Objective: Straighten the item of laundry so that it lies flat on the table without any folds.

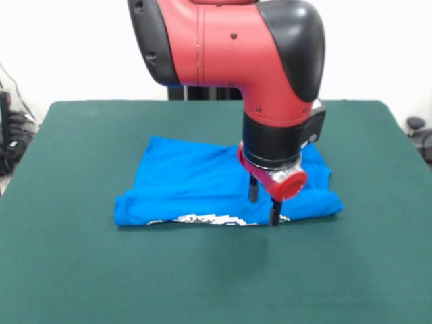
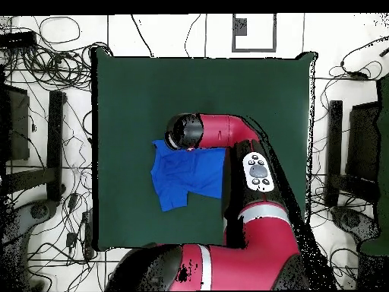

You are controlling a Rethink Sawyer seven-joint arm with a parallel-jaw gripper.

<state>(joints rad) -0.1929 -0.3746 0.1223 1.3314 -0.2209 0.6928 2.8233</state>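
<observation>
A red and black robot arm's claw, its two black fingers spread apart, points down onto a bright blue folded T-shirt lying directly beneath it on the dark green felt bench.

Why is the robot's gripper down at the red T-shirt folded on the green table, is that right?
Not quite: the front view shows the T-shirt is bright blue, not red. It does lie folded on the green table, with the gripper down at its front edge.

Bare green table is lying open all round the folded blue T-shirt; only the red arm is looming over its right part
</observation>
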